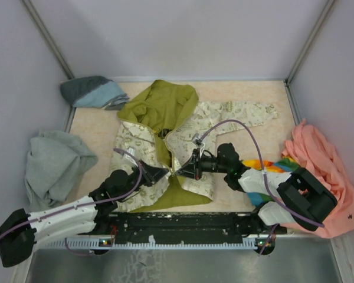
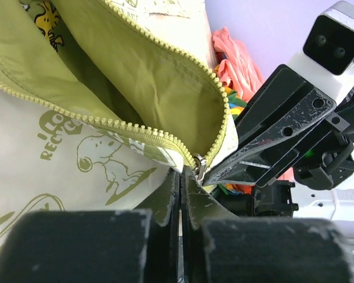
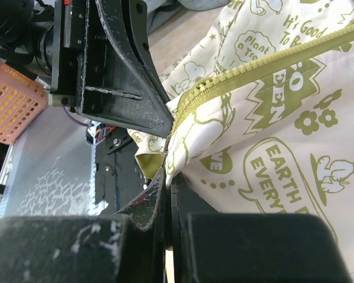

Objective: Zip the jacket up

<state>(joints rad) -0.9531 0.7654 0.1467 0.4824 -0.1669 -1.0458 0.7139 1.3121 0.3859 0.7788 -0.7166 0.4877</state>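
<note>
The cream jacket (image 1: 224,118) with olive print lies open on the table, its olive hood (image 1: 159,103) at the back. The zipper is joined only at its bottom end (image 1: 176,172); its two toothed sides (image 2: 135,132) spread apart above. My left gripper (image 1: 164,173) is shut at the zipper's bottom end, the metal slider (image 2: 199,164) at its tips (image 2: 186,175). My right gripper (image 1: 184,168) faces it from the right and is shut on the jacket's cream hem (image 3: 183,159) beside the zipper strip (image 3: 253,71), tips (image 3: 168,177). The two grippers nearly touch.
A grey sweatshirt (image 1: 53,162) lies at the left, a blue-grey garment (image 1: 93,91) at the back left, a peach-pink garment (image 1: 321,159) at the right with a multicoloured cloth (image 1: 277,165) beside it. Grey walls enclose the table. An orange basket (image 3: 12,100) shows in the right wrist view.
</note>
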